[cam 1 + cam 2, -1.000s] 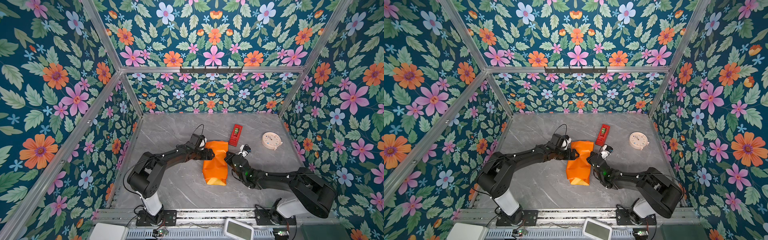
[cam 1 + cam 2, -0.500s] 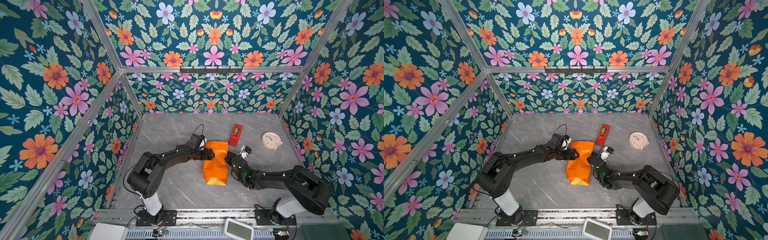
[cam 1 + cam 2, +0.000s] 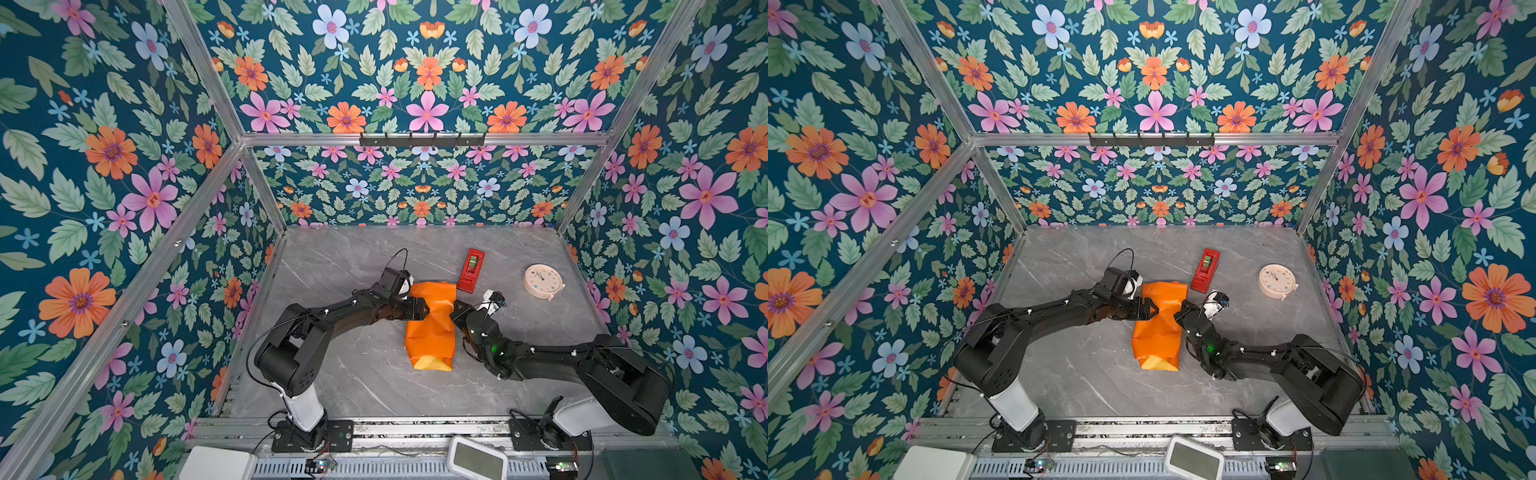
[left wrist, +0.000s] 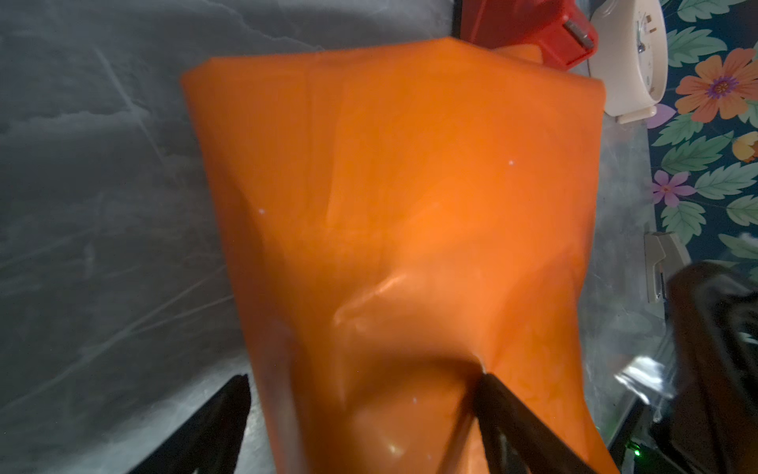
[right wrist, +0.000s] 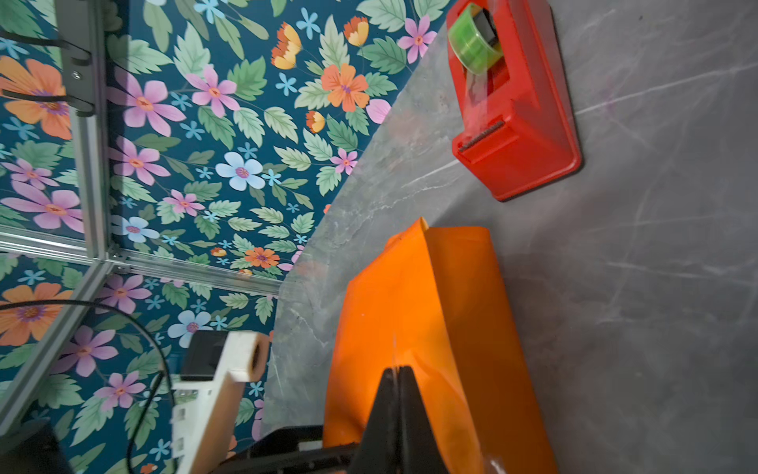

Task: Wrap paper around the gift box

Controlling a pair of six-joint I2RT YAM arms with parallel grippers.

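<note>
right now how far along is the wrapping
Done: the paper is folded into a long orange bundle; no gift box shows, so it seems covered. In hand: the open left gripper straddles one side edge while the shut right gripper rests its tips on the opposite side. Left: closing the near end, which gapes yellow; the tape dispenser sits beside the far end.

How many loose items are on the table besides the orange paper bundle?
2. The red tape dispenser sits just beyond the far right corner of the paper; the cream clock lies further right. Anything under the paper is hidden.
</note>
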